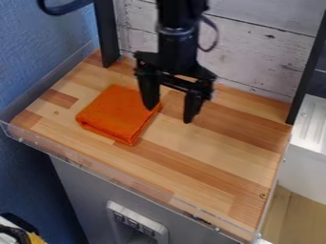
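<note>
Claw [168, 113] hung with fingers apart, one tip over the right edge of a folded orange cloth [117, 113] on the wooden desk [210, 162].

1. cloth [116, 114]: solid bright orange, darker orange at folds.
2. gripper [169, 113] & arm [178, 45]: blk, w/ greyish ring on arm.
3. tabletop [210, 164]: patchwork of lt tan & reddish-brn wood strips.
4. plank wall [255, 57]: whitish-grey, dk seams, a few dk specks.
5. side wall [45, 62]: blue, mottled.
6. uprights [106, 33]: blk.
7. base [76, 186]: grey, w/ paler grey panel [163, 234].
8. unit at r. edge [305, 167]: white.
9. floor [290, 214]: yellowish-brn.
</note>
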You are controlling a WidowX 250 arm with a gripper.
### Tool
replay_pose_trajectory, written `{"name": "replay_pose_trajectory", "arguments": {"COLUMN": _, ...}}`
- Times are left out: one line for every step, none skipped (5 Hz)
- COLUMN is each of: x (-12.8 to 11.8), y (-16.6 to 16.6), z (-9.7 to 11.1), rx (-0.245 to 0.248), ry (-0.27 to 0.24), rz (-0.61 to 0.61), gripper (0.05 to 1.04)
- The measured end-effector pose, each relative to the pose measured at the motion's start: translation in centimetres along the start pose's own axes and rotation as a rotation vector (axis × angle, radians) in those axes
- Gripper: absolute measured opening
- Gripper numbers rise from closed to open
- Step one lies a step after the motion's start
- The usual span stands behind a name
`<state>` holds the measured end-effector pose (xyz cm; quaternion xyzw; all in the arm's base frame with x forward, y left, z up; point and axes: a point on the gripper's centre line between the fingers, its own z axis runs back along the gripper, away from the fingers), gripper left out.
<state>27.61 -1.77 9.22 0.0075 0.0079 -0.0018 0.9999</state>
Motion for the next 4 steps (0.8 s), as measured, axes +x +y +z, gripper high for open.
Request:
{"name": "replay_pose_trajectory", "arguments": {"x": -0.1, "y": -2.2, "z": 1.3, "rx": 0.008, "ry": -0.008, "rz": -0.008, "gripper": 0.997}}
{"name": "replay_pose_trajectory", "arguments": {"x": -0.4, "y": -3.8, "z": 1.8, "rx": 0.011, "ry": -0.003, "rz": -0.014, "gripper": 0.998}}
{"name": "replay_pose_trajectory", "arguments": {"x": -0.4, "y": -5.1, "z": 2.3, "rx": 0.009, "ry": -0.008, "rz": -0.018, "gripper": 0.998}}
{"name": "replay_pose_trajectory", "arguments": {"x": -0.1, "y": -6.1, "z": 3.1, "rx": -0.004, "ry": -0.025, "rz": -0.013, "gripper": 0.996}}
